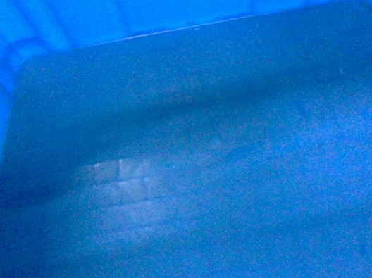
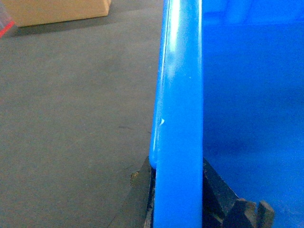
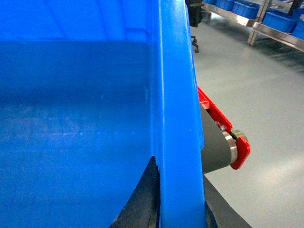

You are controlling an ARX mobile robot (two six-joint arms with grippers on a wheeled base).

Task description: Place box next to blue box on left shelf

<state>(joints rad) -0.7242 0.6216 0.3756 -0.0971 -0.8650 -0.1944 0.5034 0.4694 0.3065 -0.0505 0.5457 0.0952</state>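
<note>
Two grippers [image 2: 178, 199] [image 3: 180, 204] clamping box [image 1: 187, 146] rims, inside bare

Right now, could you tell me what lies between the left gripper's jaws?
The box's rim: in the left wrist view the left gripper has one jaw on each side of it.

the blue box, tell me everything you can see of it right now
The blue box is a large bright blue crate that looks like smooth, glossy plastic. It is open-topped and shows nothing inside; its flat floor carries a faint square-grid patch, and its walls rise to a thick rounded rim. It fills the head view. The left claw grips one side wall over the rim, and the right claw grips the opposite wall the same way, a dark finger on each face. Grey floor lies beyond both sides.
</note>
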